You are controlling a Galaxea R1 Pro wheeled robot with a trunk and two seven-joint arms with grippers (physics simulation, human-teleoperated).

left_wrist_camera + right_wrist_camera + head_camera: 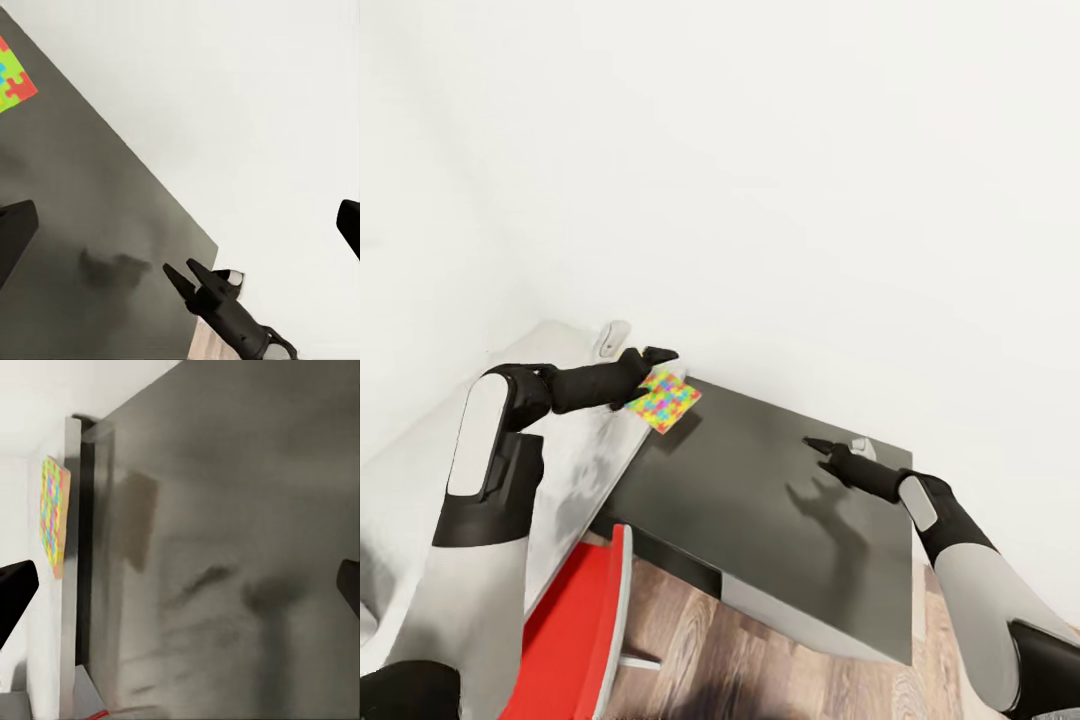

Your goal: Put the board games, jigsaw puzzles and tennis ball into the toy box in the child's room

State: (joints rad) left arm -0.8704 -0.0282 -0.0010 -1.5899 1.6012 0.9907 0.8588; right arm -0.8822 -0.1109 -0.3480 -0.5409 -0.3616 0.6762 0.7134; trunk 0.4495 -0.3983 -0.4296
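1. While the head view looks down into a white-walled corner, the dark grey cabinet (780, 520) serves as the landmark: a low unit with a flat dark top, standing against the white wall (810, 180).
2. Beside the cabinet's end stands the higher pale table (575, 460), its marbled top running away from the cabinet toward the corner.
3. One jigsaw puzzle (664, 401), a flat square of yellow, pink, blue and green pieces, lies on the table's end and juts out over the cabinet's back corner; its shadow falls on the dark top below.
4. The left gripper (650, 372) hangs just above that puzzle. Whether a finger touches it I cannot tell. In the left wrist view its two dark fingertips (15, 229) sit far apart at opposite edges of the picture, so the jaws stand wide apart, with nothing between them.
5. The right gripper (822, 446) hovers over the cabinet's far end, near the wall and well apart from the puzzle. The right wrist view shows its fingertips (16, 585) spread just as widely over the dark top, jaws apart and holding nothing.
6. A red chair (575, 630) stands on the wood plank floor (760, 660) in front of the cabinet, next to the table.
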